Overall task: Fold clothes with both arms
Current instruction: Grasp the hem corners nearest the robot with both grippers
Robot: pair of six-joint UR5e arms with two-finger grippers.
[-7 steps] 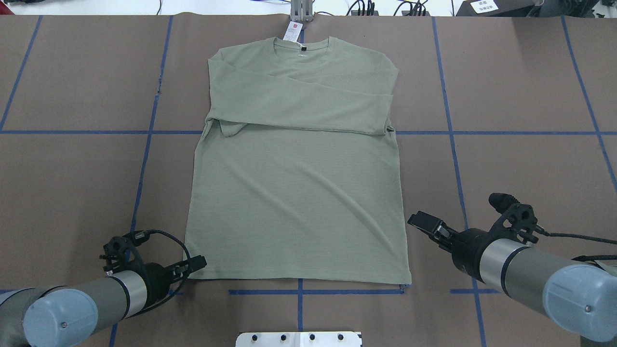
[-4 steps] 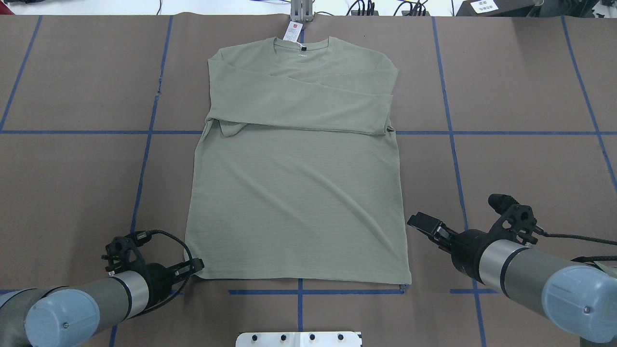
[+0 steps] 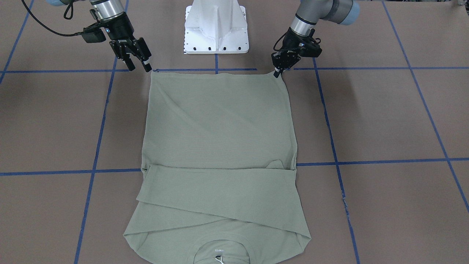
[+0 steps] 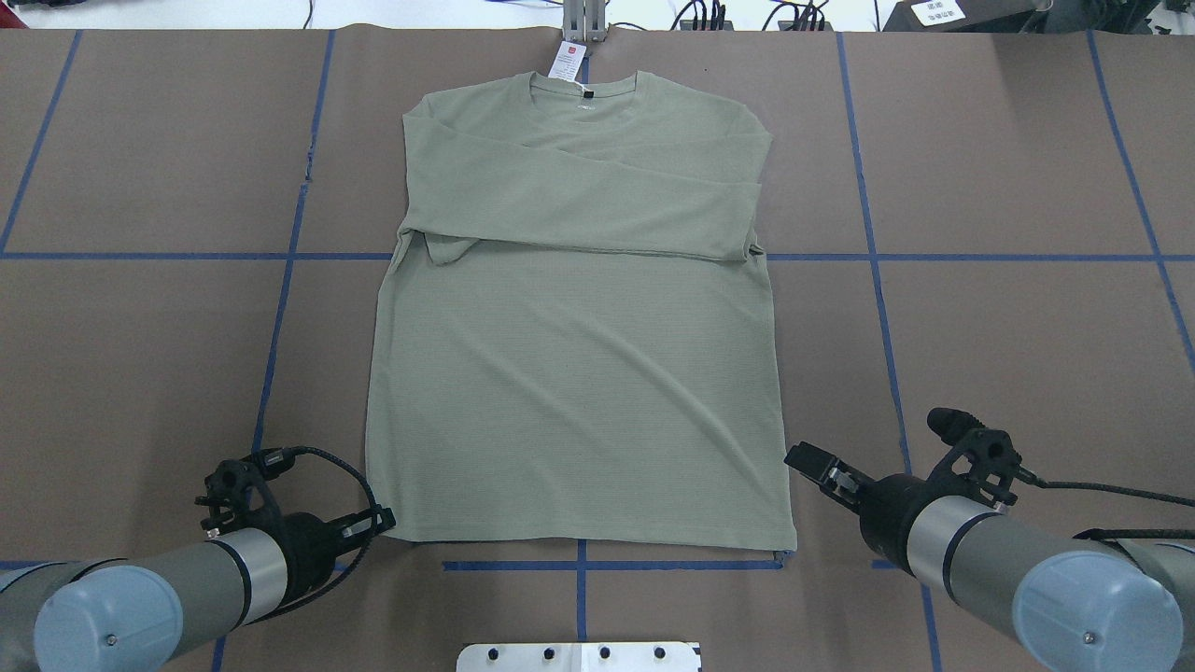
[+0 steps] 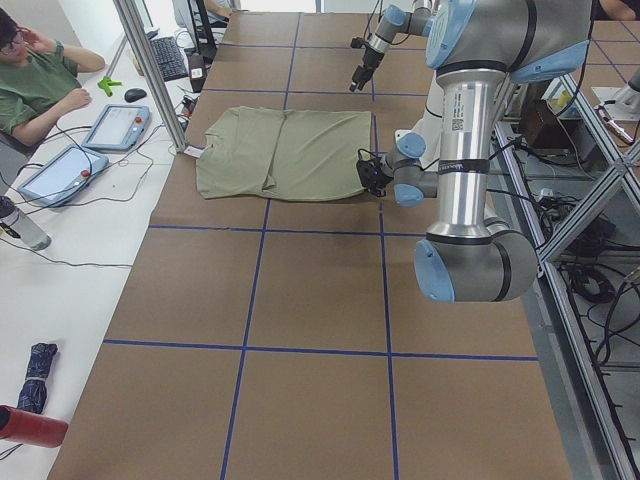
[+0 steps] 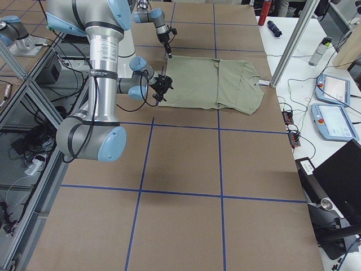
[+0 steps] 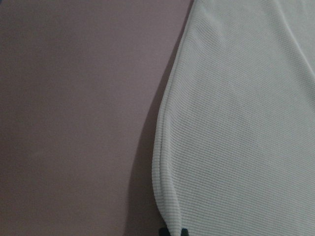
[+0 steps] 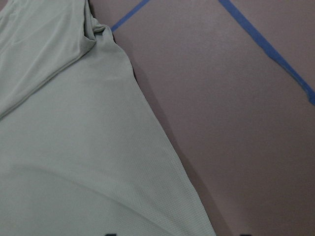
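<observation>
Flatly spread on the brown bench: sage-green shirt, sleeves folded across chest, collar at far edge. Tiny white chest logo, too small to read; white hang tag with red mark, print illegible. Left pincer pinching near-left hem corner. Right pincer spread wide, just beside near-right hem corner.

No wording can be read for certain. The shirt carries a small white print just below its collar, too tiny to make out. Its hang tag shows a red mark and illegible fine print.
</observation>
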